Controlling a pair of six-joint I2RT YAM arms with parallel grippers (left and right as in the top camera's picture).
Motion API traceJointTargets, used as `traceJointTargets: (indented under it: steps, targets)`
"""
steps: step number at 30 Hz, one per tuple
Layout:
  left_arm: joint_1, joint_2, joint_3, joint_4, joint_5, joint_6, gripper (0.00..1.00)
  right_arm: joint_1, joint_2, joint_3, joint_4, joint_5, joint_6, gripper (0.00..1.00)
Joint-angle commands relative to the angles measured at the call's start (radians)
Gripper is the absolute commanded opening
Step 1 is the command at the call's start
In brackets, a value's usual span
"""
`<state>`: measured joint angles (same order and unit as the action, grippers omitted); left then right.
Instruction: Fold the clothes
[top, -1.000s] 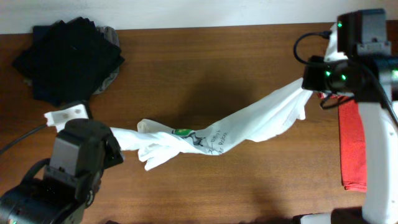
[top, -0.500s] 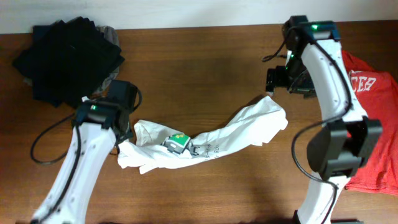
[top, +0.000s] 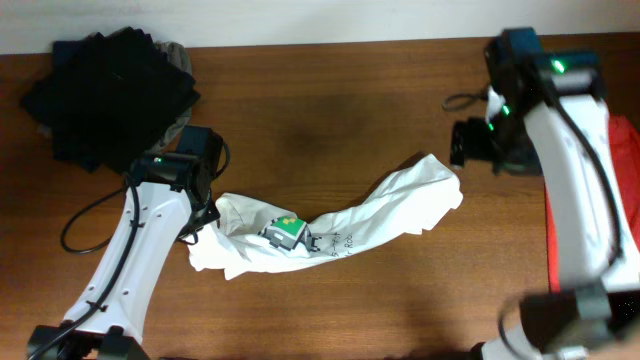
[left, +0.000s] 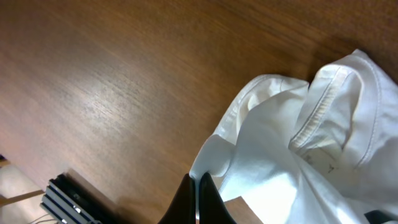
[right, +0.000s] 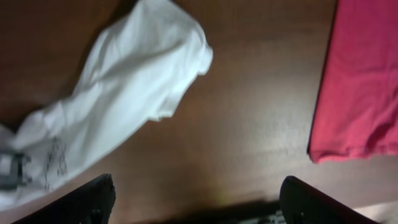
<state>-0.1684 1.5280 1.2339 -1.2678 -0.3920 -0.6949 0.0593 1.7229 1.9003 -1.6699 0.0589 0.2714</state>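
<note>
Jaws of the right gripper (right: 196, 183) are being held wide and empty, while those of the left gripper (left: 197, 183) are being pressed together, seemingly pinching the edge of the shirt (top: 330, 225), which is lying bunched like a rope across the middle of the table (top: 330, 110). Before any fold, it is better being spread flat, its ends gripped and drawn apart evenly. No containers are being shown.

Dark pile (top: 105, 90) left, red shirt (right: 367, 74) right
</note>
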Motion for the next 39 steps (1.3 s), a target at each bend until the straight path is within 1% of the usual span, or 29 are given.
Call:
traceJointTargets:
  steps: [1, 3, 5, 6, 9, 10, 11, 14, 19, 21, 23, 26, 28, 29, 30, 31, 32, 35, 38, 39]
  targets:
    - [0.006, -0.018, 0.001, 0.004, 0.024, -0.017, 0.01, 0.053, -0.151, -0.246, 0.091, -0.069, 0.024, 0.94]
    - [0.006, -0.018, 0.001, 0.007, 0.056, -0.017, 0.00, 0.089, -0.208, -0.410, 0.181, -0.105, 0.024, 0.95]
    - [0.006, -0.018, 0.001, 0.006, 0.081, -0.016, 0.01, 0.130, -0.243, -0.590, 0.320, -0.177, 0.023, 0.95]
    - [0.006, -0.018, 0.001, 0.006, 0.082, -0.016, 0.01, 0.160, -0.245, -0.693, 0.426, -0.263, -0.001, 0.92]
    - [0.006, -0.018, 0.001, 0.006, 0.082, -0.016, 0.01, 0.223, -0.226, -0.843, 0.617, -0.498, -0.122, 0.89]
    - [0.006, -0.018, 0.001, 0.006, 0.083, -0.016, 0.01, 0.257, -0.211, -0.891, 0.695, -0.557, -0.127, 0.88]
    - [0.006, -0.018, 0.001, 0.006, 0.082, -0.016, 0.00, 0.296, -0.190, -0.923, 0.758, -0.560, -0.073, 0.87]
    - [0.006, -0.018, 0.001, 0.002, 0.083, -0.016, 0.01, 0.360, -0.141, -0.934, 0.781, -0.502, 0.046, 0.85]
    - [0.006, -0.018, 0.001, -0.003, 0.083, -0.016, 0.00, 0.421, -0.075, -0.934, 0.811, -0.495, 0.058, 0.85]
    - [0.006, -0.018, 0.001, -0.004, 0.083, -0.016, 0.00, 0.438, -0.044, -0.934, 0.843, -0.491, 0.075, 0.78]
    - [0.006, -0.018, 0.001, -0.005, 0.083, -0.016, 0.00, 0.439, -0.027, -0.933, 0.863, -0.463, 0.097, 0.75]
    - [0.006, -0.018, 0.001, -0.008, 0.082, -0.016, 0.01, 0.426, -0.026, -0.930, 0.882, -0.400, 0.112, 0.54]
    - [0.006, -0.018, 0.001, -0.008, 0.083, -0.016, 0.01, 0.415, -0.026, -0.921, 0.888, -0.396, 0.112, 0.43]
    - [0.006, -0.018, 0.001, -0.008, 0.083, -0.016, 0.01, 0.410, -0.026, -0.916, 0.896, -0.394, 0.112, 0.34]
    - [0.006, -0.018, 0.001, -0.007, 0.083, -0.016, 0.00, 0.406, -0.026, -0.913, 0.906, -0.394, 0.112, 0.28]
    - [0.006, -0.018, 0.001, -0.008, 0.083, -0.016, 0.00, 0.403, -0.026, -0.913, 0.921, -0.394, 0.112, 0.15]
    - [0.006, -0.018, 0.001, -0.008, 0.083, -0.016, 0.00, 0.402, -0.026, -0.913, 0.938, -0.387, 0.112, 0.04]
    - [0.006, -0.018, 0.001, -0.008, 0.083, -0.016, 0.00, 0.402, -0.026, -0.913, 1.000, -0.341, 0.113, 0.04]
    - [0.006, -0.018, 0.001, -0.008, 0.083, -0.016, 0.01, 0.402, -0.026, -0.913, 1.021, -0.309, 0.140, 0.04]
    - [0.006, -0.018, 0.001, -0.008, 0.082, -0.016, 0.00, 0.402, -0.026, -0.913, 1.017, -0.309, 0.138, 0.10]
